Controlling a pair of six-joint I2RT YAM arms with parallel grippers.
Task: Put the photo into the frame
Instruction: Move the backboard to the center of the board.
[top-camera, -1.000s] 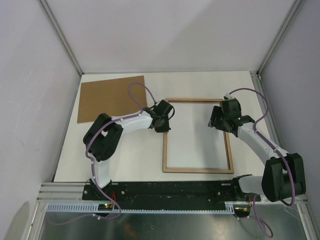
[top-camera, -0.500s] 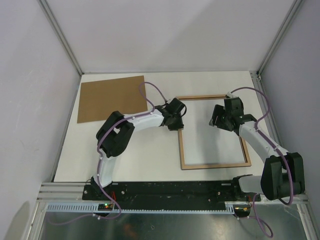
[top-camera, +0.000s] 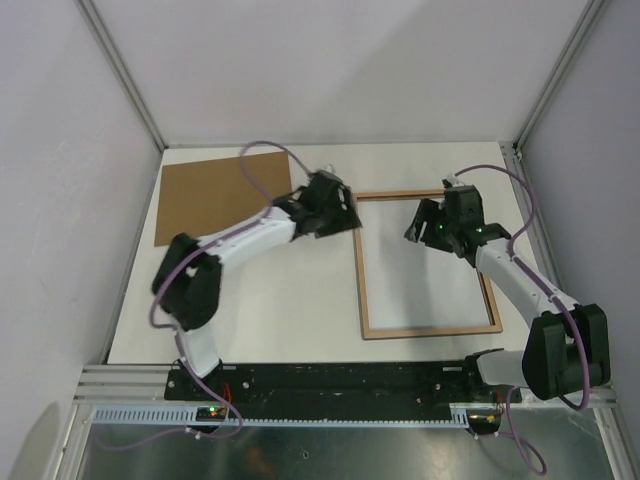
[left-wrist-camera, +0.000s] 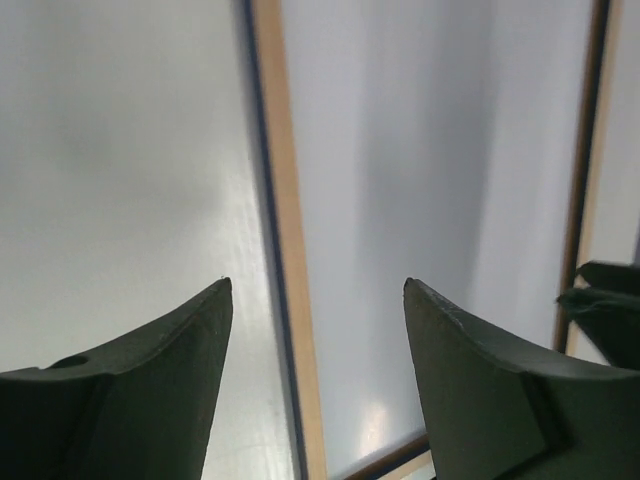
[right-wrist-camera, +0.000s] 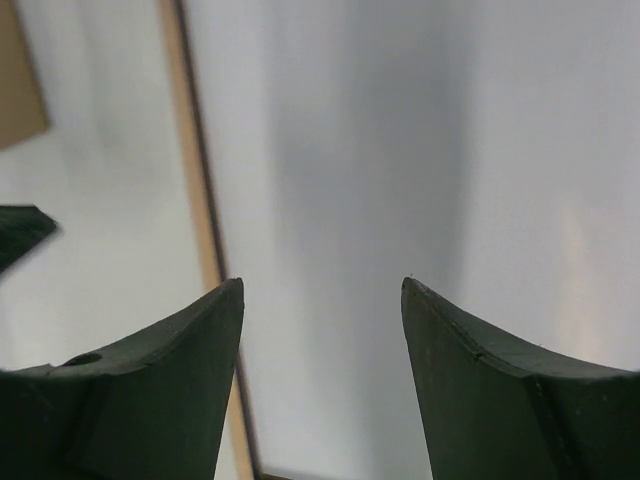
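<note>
Lying wood side up right of centre, the one frame (top-camera: 430, 331) has slid right since a second ago. The left claw (left-wrist-camera: 318, 283), then nearly closed at its left rail, now gapes wide above that rail, empty. The right claw (right-wrist-camera: 322, 280) hovers open, empty. One board (top-camera: 220, 195) lies far left.

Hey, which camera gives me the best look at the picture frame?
Top external: the whole frame lies flat on the table, all four sides visible. Both wrist views catch only narrow strips of its wooden edge.
</note>
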